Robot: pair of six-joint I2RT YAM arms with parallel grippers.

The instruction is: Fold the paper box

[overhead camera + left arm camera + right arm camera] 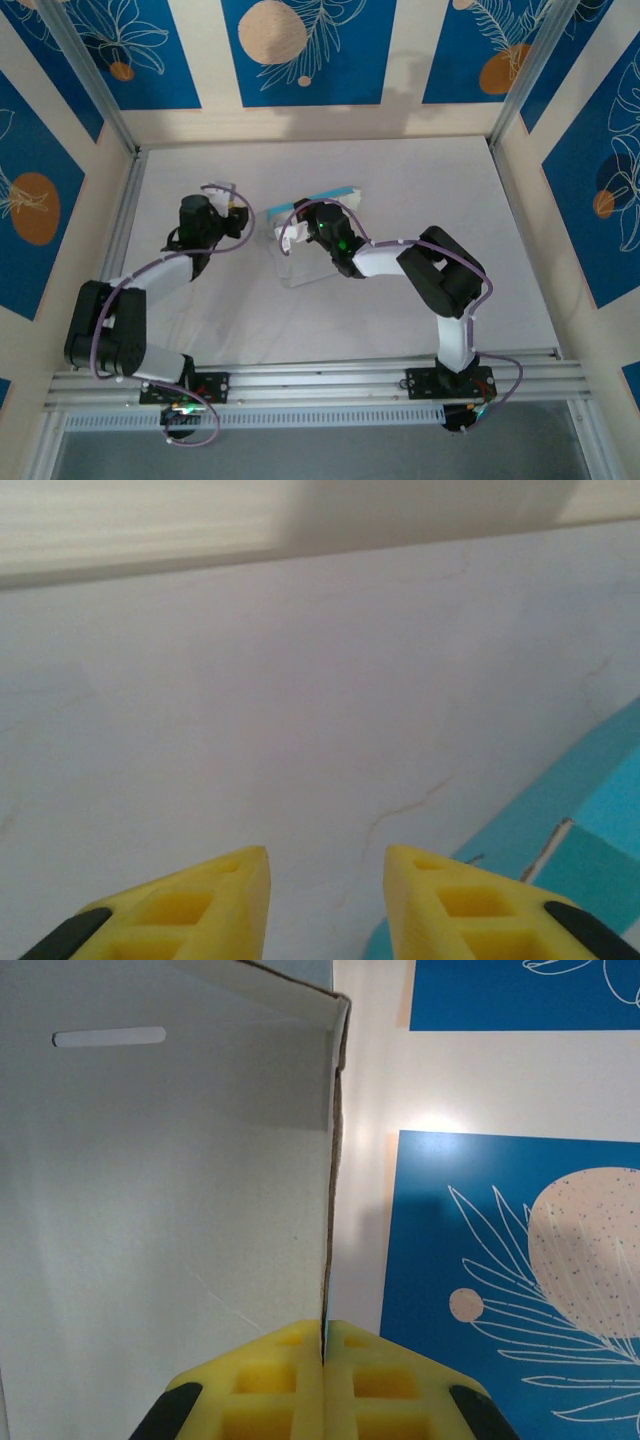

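- Paper box (170,1210) was pinched in my right gripper (325,1338). Both yellow fingers (270,1385) were clenched flat together on the thin card edge.
- In the right wrist view, that card edge ran straight up from between my fingertips. The white face of the card spread out to the left of it.
- Narrow slot (110,1037) was cut through the white face near its top.
- Right of the card edge stood blue wall panels (500,1250) with a pale leaf-and-circle print.
- From the top camera, the box sat near the middle of the white table (450,190), between my two arms. It was partly raised, with a light-blue strip along the far side and white card toward the near side.
- My left gripper (327,865) was released, its jaws parted. Bare table showed in the gap and nothing was between the fingers.
- In the left wrist view, the light-blue side of the box lay at lower right, just beside that gripper's right-hand finger. I couldn't tell whether they touched.
- From the top camera, my left gripper sat to the left of the box, near it, at about the same depth on the table.
- As a container, the box was not formed. I couldn't tell how many flaps were up, or what lay inside the raised card.
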